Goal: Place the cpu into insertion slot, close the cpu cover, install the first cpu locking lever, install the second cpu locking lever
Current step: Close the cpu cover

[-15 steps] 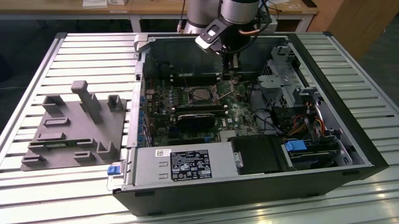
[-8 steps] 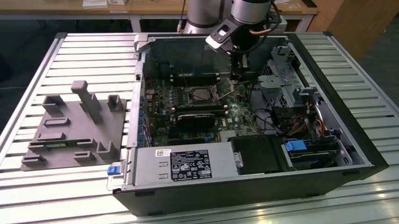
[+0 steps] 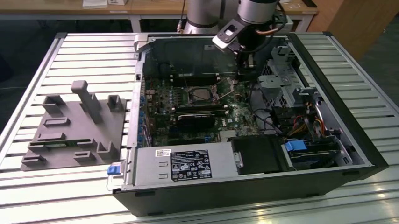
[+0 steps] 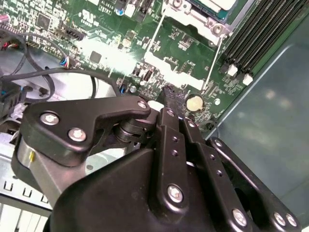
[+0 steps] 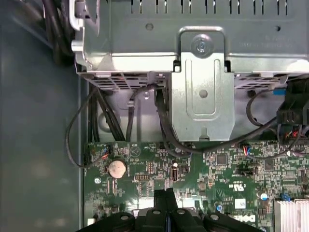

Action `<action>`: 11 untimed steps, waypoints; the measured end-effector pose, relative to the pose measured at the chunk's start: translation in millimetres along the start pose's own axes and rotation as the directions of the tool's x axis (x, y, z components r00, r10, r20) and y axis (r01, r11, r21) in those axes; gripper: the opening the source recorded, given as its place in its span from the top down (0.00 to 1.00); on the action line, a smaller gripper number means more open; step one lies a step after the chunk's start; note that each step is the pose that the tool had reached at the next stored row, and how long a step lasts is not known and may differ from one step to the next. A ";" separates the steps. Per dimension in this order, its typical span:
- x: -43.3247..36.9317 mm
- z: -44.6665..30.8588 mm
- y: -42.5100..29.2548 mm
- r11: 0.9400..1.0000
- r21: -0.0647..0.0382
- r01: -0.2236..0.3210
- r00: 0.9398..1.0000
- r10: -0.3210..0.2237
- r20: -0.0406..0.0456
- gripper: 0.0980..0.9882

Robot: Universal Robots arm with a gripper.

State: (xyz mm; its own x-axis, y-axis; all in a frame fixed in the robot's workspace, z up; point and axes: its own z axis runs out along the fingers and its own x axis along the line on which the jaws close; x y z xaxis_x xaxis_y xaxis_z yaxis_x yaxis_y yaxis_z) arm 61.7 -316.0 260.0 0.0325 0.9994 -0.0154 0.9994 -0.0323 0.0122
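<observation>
The insertion slot point(image 3: 201, 94) sits near the middle of the green circuit board point(image 3: 234, 122): a small square with a pale centre and a bright, silvery metal rim. In the second wrist view one corner of it point(image 4: 203, 12) is cut off at the picture's edge. The pale surface inside may be the cpu's top, though I cannot be sure. A thin metal rod point(image 4: 216, 58) runs along the board just beside that corner.

My gripper point(image 3: 245, 73) hangs over the board's edge, at the exterior view's right of the slot and apart from it. My jaws are pressed together, matte black and bolted, with nothing between them that I can see point(image 5: 166, 194). Close by their tips a round, shiny coin cell point(image 5: 116, 167) lies flat on the board. Long dark memory slots point(image 4: 260, 34) line the board nearby.

Past the board's edge stands a folded sheet-metal cage point(image 5: 203, 96), with black cables point(image 5: 164, 125) looping from under it. A grey power-supply box point(image 3: 181, 163) borders the board's near side in the exterior view.
</observation>
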 end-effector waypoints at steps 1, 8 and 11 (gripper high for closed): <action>0.0 0.1 0.8 1.000 0.000 0.000 1.000 0.000 0.000 1.00; 0.3 7.7 6.0 1.000 0.000 0.000 1.000 0.000 0.000 1.00; 0.4 13.3 6.0 1.000 0.000 0.000 1.000 0.000 0.000 1.00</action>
State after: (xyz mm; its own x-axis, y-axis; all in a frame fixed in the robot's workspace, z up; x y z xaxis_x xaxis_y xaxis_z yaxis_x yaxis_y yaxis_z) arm 67.9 -316.0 246.8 0.0325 0.9994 -0.0154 0.9994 -0.0323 0.0122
